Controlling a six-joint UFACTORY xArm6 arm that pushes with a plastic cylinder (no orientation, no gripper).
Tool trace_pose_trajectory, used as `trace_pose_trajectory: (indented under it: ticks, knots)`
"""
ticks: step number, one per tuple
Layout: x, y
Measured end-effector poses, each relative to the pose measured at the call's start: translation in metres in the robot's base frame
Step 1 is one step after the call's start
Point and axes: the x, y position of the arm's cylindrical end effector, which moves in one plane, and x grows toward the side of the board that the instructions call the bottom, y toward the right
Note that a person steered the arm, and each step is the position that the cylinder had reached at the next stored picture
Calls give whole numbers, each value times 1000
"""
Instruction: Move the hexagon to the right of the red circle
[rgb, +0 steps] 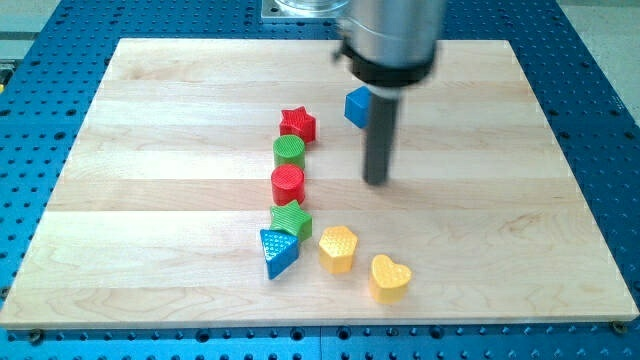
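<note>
- Our yellow hexagon (338, 247) sits near the view's bottom of the counter (150, 150), below and slightly to the view's right of the red circle (287, 184). Not in its target spot yet.
- Between them: green star-like block (291, 219), just below the red circle; blue triangle (277, 251) just left of the hexagon.
- Spot to the view's right of the red circle is bare wood, so nothing blocks the destination.
- My tip (376, 181) rests level with the red circle, well to its right, apart from every block. No hand on this rig, just the rod, so no open/closed state to report.
- Judgement: task barely started; the whole push is left. We need the tip under the hexagon, then shove it up the view.
- Risk: yellow heart (389, 277) sits near the hexagon's lower right; approach could clip it.
- Red star (298, 123), green circle (289, 151), blue block (356, 106) are out of the way.
</note>
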Motion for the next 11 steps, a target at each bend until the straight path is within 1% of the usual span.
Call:
trace_pose_trajectory:
  ticks: [1,2,3,4,5,6,8,9,10,11]
  knots:
    - [93,50]
    - [118,36]
    - [132,25]
    - [130,16]
    - [131,-13]
    - [118,-34]
    - [104,-45]
    - [105,-73]
    - [83,-83]
    - [50,-77]
